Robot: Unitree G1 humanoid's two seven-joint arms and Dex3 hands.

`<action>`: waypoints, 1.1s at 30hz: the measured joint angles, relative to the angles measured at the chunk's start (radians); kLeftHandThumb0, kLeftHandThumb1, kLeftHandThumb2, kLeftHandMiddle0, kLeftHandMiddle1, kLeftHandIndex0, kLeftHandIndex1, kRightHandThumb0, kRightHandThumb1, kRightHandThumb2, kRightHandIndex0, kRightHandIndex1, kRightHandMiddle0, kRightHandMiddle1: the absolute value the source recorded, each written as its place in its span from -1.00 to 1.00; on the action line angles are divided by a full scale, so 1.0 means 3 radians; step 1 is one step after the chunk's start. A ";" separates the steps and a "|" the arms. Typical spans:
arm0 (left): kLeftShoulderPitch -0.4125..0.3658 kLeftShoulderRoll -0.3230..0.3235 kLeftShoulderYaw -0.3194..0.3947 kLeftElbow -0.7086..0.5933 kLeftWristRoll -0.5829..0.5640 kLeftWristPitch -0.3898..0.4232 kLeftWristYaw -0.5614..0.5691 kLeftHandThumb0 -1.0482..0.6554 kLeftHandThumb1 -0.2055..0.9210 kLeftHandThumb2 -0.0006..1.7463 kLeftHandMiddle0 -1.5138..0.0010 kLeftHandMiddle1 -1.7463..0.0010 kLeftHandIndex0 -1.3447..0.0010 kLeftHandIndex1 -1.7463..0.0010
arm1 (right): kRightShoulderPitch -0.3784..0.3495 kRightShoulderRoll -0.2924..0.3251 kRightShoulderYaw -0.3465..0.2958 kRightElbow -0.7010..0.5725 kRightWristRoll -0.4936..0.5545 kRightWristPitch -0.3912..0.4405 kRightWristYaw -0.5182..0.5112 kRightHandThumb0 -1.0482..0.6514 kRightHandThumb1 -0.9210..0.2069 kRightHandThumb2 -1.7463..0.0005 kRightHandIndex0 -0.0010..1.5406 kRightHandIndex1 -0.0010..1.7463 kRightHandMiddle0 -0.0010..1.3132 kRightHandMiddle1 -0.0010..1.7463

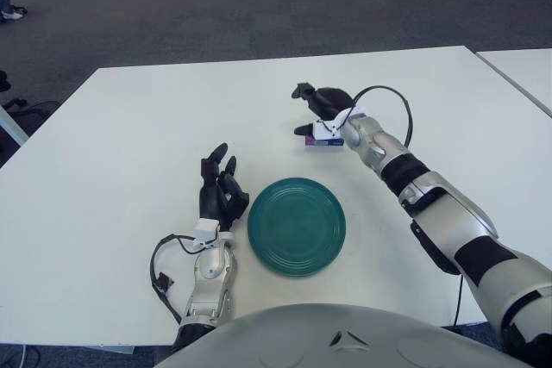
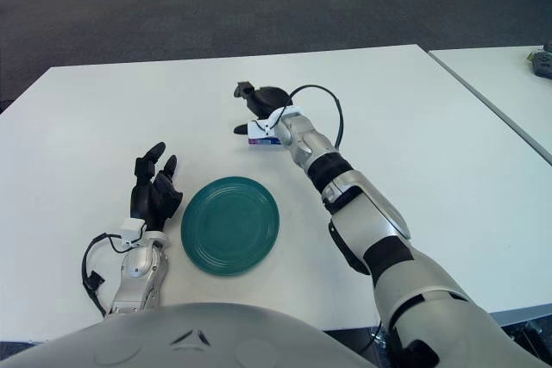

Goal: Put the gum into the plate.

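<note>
White table, grey floor

A broad white rectangular table [image 1: 129, 144] stands on dark grey carpet [image 1: 216, 6]; a second white table [image 1: 526, 71] sits just beside its right edge.

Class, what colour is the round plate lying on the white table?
The round plate is teal green, plain with no pattern; the left eye view shows it best.

The right hand [image 1: 316, 108] has black fingers on a white wrist block; behind it runs an arm of silver-grey rounded shells with black bands at the joints; a thin black cable [image 1: 392, 101] loops above the forearm; the left hand [image 1: 221, 194] is likewise black-fingered, on a silver forearm with a black cable [image 1: 160, 266] coiled at its left; a grey domed torso cover [image 1: 345, 338] fills the near edge.
</note>
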 measured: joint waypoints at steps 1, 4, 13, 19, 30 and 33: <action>0.0000 0.0000 -0.0001 -0.0001 0.0004 0.0003 0.0005 -0.94 1.00 0.17 0.35 0.93 0.88 -0.03 | -0.0001 0.0006 0.0016 0.0070 -0.0011 -0.0020 -0.0008 -0.61 -1.00 0.39 -0.47 -0.97 -1.00 -0.20; 0.0003 0.0001 -0.0003 -0.0007 0.0006 0.0016 0.0005 -0.93 1.00 0.18 0.34 0.92 0.87 -0.03 | 0.0000 0.0029 0.0064 0.0256 -0.0024 -0.0038 -0.0010 -0.63 -1.00 0.37 -0.49 -0.98 -1.00 -0.24; 0.0023 0.0002 -0.0010 -0.0035 -0.0061 0.0077 -0.0059 -0.93 1.00 0.18 0.34 0.94 0.89 -0.01 | -0.0001 0.0032 0.0114 0.0514 -0.0046 -0.0028 0.0036 -0.67 -1.00 0.33 -0.55 -1.00 -1.00 -0.31; 0.0017 0.0002 -0.0012 -0.0035 -0.0099 0.0080 -0.0103 -0.93 1.00 0.17 0.33 0.93 0.90 0.00 | -0.0004 0.0033 0.0148 0.0579 -0.0051 -0.0049 0.0040 -0.69 -1.00 0.31 -0.57 -1.00 -1.00 -0.34; -0.0002 0.0002 -0.0011 -0.0031 -0.0164 0.0079 -0.0147 -0.93 1.00 0.17 0.34 0.95 0.91 0.01 | -0.0061 0.0077 0.0223 0.0830 -0.0077 -0.0093 -0.0026 -0.68 -1.00 0.29 -0.57 -1.00 -1.00 -0.37; -0.0002 0.0002 -0.0012 -0.0032 -0.0169 0.0081 -0.0148 -0.93 1.00 0.18 0.37 0.96 0.93 0.02 | -0.0092 0.0091 0.0263 0.0883 -0.0114 -0.0072 -0.0037 -0.69 -1.00 0.30 -0.57 -1.00 -1.00 -0.38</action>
